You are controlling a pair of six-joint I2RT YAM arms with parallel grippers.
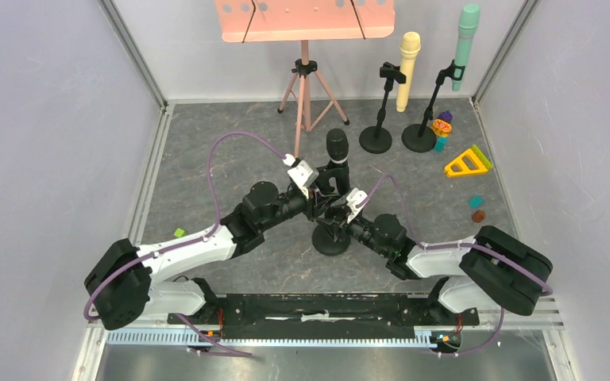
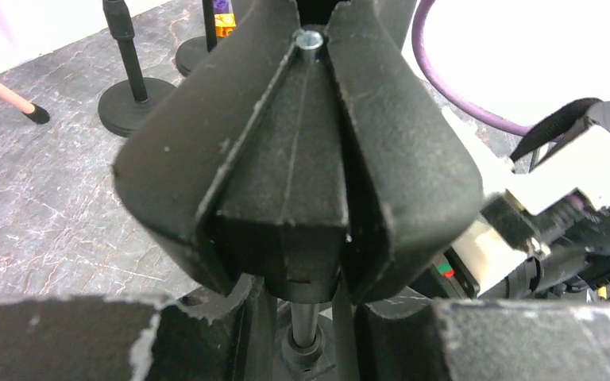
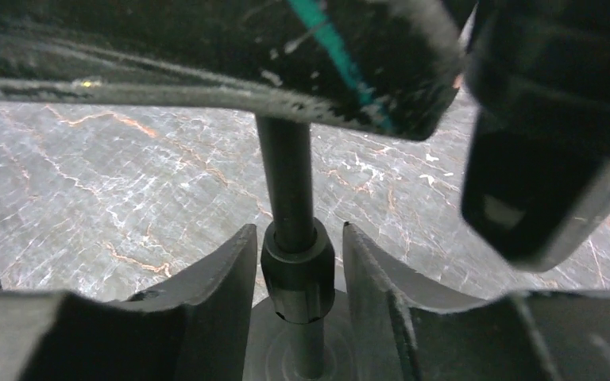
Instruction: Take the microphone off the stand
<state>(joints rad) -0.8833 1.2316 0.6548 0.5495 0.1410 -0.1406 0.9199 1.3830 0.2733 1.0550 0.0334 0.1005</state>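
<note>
While right pincer [image 3: 298, 238] flanks stand collar [image 3: 298, 274] (round, matte black), veined tabletop [image 3: 127, 175].

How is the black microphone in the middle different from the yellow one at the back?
The black microphone is mostly dark; the yellow microphone is pale yellow. The black one stands mid-table, the yellow one by the back wall. The left arm and right arm crowd the black one's stand; nothing touches the yellow one's stand. Both sit upright on round-based black stands.
</note>
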